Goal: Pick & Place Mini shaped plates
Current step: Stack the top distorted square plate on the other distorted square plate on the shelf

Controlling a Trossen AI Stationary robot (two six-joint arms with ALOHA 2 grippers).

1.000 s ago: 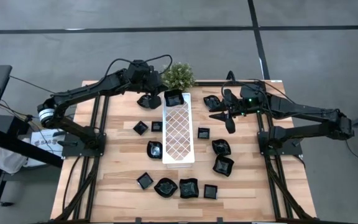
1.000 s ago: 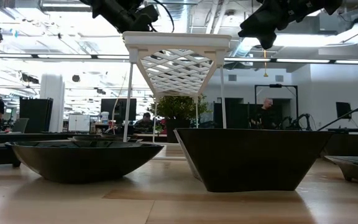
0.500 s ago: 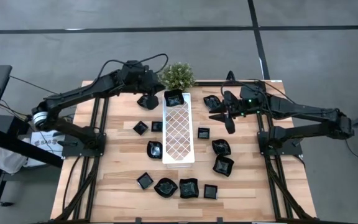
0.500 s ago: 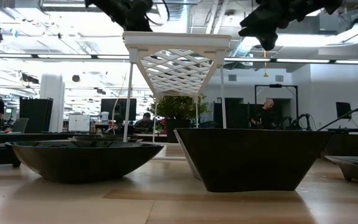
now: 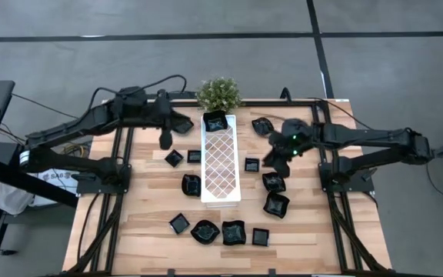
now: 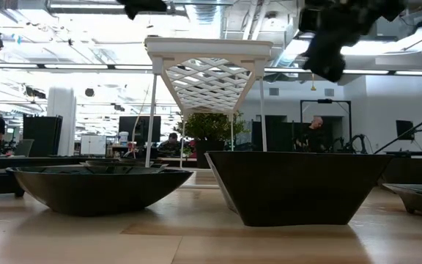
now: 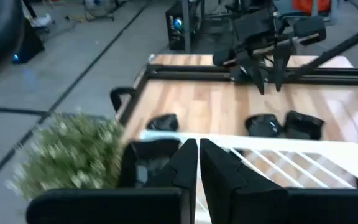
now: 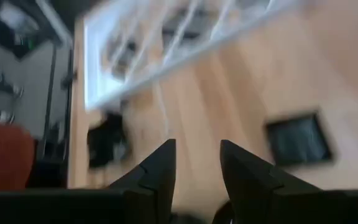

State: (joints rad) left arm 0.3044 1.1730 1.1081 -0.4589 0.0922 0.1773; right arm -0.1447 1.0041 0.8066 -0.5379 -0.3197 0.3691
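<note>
Above the table's left side, left gripper (image 5: 164, 139) pressed together, empty, right gripper (image 5: 277, 156) spread, holding nothing

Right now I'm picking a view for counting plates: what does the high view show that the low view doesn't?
Only the high view shows the whole table.

Only the low view shows the room behind, with people.

Both show the white lattice tray, the plant and black mini plates.

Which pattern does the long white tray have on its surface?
The tray shows a white diamond lattice, clearest in the high view.
</note>
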